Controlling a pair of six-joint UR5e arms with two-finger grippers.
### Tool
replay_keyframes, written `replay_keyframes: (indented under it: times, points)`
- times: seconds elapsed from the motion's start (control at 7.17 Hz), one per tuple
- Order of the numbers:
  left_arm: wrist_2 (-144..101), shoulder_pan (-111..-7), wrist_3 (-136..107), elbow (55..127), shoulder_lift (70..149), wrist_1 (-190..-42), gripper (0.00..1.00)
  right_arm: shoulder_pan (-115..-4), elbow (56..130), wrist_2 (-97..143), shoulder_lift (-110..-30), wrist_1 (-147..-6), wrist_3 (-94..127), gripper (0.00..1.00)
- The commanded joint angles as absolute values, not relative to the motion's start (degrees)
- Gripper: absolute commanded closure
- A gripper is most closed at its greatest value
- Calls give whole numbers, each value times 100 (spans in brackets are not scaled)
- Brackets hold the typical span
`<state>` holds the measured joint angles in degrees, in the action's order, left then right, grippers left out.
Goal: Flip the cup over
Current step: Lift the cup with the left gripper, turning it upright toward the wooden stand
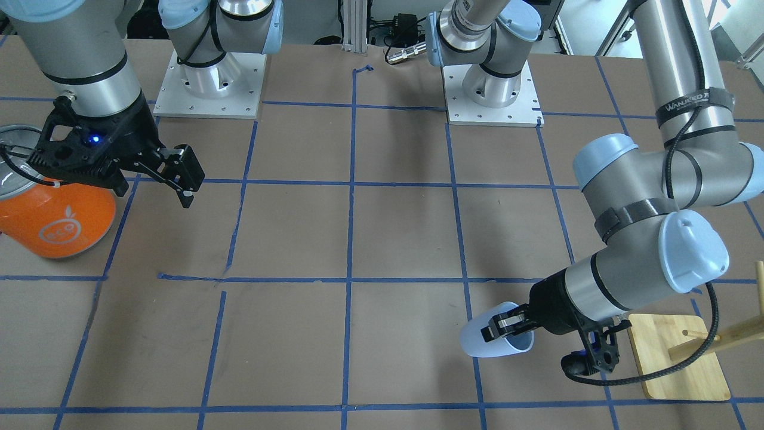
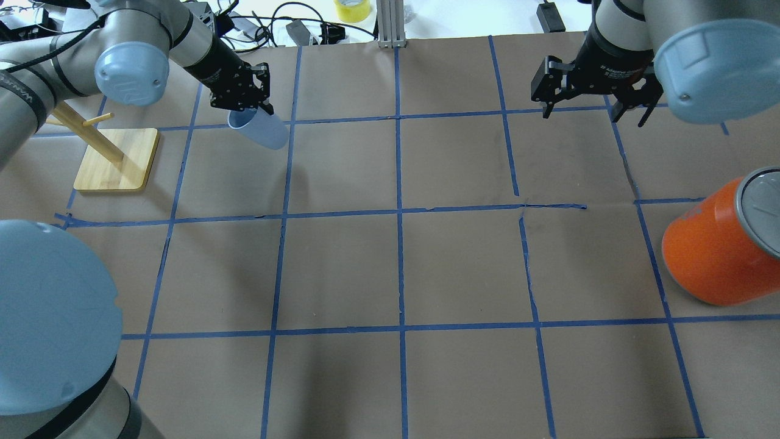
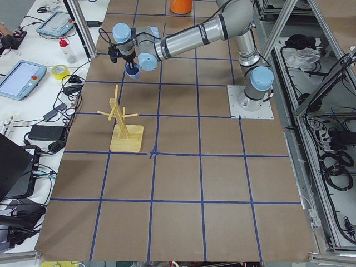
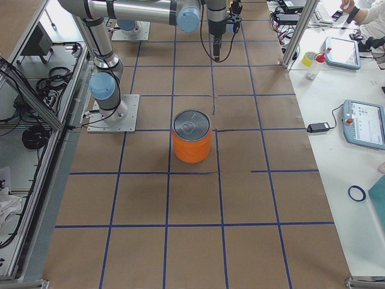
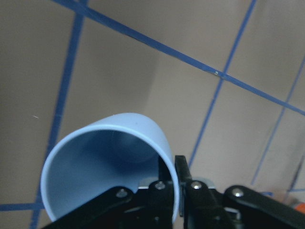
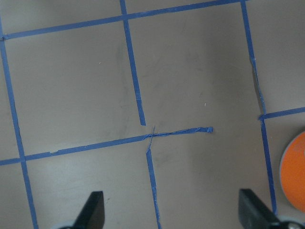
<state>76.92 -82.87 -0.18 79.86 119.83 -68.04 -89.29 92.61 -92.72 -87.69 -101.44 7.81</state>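
Observation:
The cup (image 2: 263, 130) is a pale blue-white tumbler, tilted, held off the table by its rim. My left gripper (image 2: 247, 103) is shut on the cup's rim, one finger inside and one outside. The front-facing view shows the cup (image 1: 484, 335) tipped with its base down-left, in the left gripper (image 1: 507, 327). The left wrist view looks into the cup's bluish inside (image 5: 95, 167). My right gripper (image 2: 591, 103) is open and empty above the table on my right; it also shows in the front-facing view (image 1: 182, 176) with its fingertips (image 6: 93, 210) spread in the right wrist view.
A large orange can (image 2: 719, 244) with a silver top stands on the table's right half. A wooden peg stand (image 2: 116, 160) on a square base sits by the left arm. Blue tape lines grid the brown table (image 2: 396, 268).

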Motion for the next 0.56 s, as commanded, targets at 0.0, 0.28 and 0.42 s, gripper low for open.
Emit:
replay_keyframes:
  times: [0.0,0.28,0.42]
  points:
    - [9129,-8402,1376,7971,12111,-6618,100,-9096,9264,-9246,-8868,-9835,782,0]
    - [9236,-8411,1406,8050,12199,-6644,100,-9114,9264,-8933,-8860,-9800,773,0]
    - [9437,-8420,1406,8129,12199,-6618,100,-9114,9264,-8782,-8833,-9817,782,0]
